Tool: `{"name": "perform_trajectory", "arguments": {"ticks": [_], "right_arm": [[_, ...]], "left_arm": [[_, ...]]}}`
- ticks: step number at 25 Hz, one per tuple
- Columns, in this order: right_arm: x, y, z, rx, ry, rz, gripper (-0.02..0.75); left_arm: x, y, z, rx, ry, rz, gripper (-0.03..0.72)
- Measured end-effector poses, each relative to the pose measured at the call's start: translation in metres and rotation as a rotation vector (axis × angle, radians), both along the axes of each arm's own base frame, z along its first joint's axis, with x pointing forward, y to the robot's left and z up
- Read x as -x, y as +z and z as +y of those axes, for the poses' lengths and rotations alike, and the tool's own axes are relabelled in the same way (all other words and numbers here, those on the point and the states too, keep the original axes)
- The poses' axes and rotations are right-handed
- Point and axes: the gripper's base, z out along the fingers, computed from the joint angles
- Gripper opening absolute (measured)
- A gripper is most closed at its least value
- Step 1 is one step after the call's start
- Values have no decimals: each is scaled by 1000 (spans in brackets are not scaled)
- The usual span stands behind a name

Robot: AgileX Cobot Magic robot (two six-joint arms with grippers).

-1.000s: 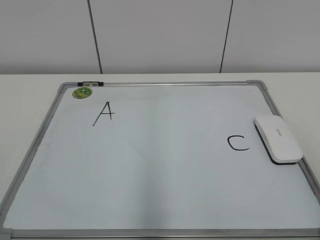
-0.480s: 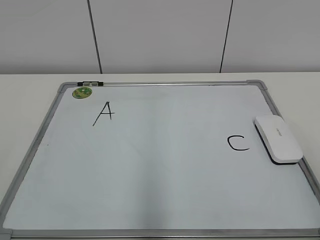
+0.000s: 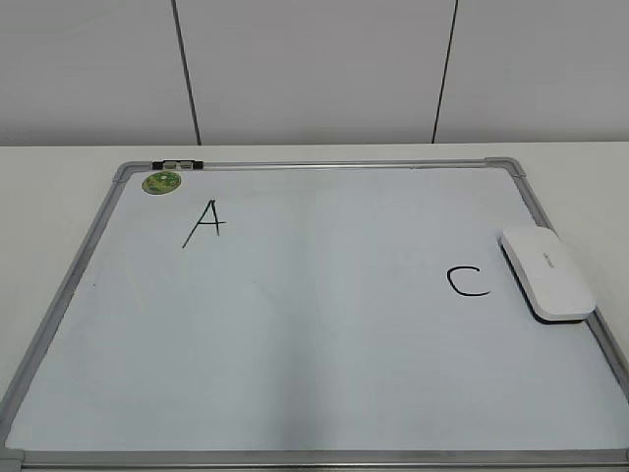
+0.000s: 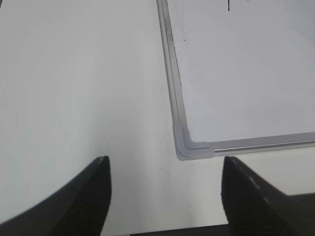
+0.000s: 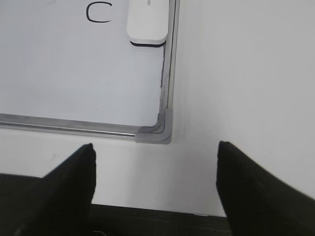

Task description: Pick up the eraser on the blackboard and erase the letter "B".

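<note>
The eraser [image 3: 547, 272] lies on the blackboard [image 3: 295, 344] against its right frame, toward the table's [image 3: 59, 187] right edge, just right of a black "C" [image 3: 468, 282]. Its small grey print is too fine to read. An "A" [image 3: 204, 222] sits near the far left corner beside a round green magnet [image 3: 161, 182] (pattern unclear). No "B" shows. The left gripper [image 4: 165, 191] and right gripper [image 5: 155, 184] hover with fingers apart over the near corners, tips in full view.
</note>
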Motion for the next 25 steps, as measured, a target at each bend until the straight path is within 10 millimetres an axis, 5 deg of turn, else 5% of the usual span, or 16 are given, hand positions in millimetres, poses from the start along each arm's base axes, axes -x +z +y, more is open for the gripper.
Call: {"name": "perform_trajectory", "arguments": {"ticks": [18, 25], "right_arm": [[3, 1, -1, -4, -41, -19, 585], [23, 2, -2, -7, -108, -152, 576]], "left_arm": [[6, 1, 1, 3, 25, -39, 505], [23, 2, 2, 5, 93, -150, 505]]}}
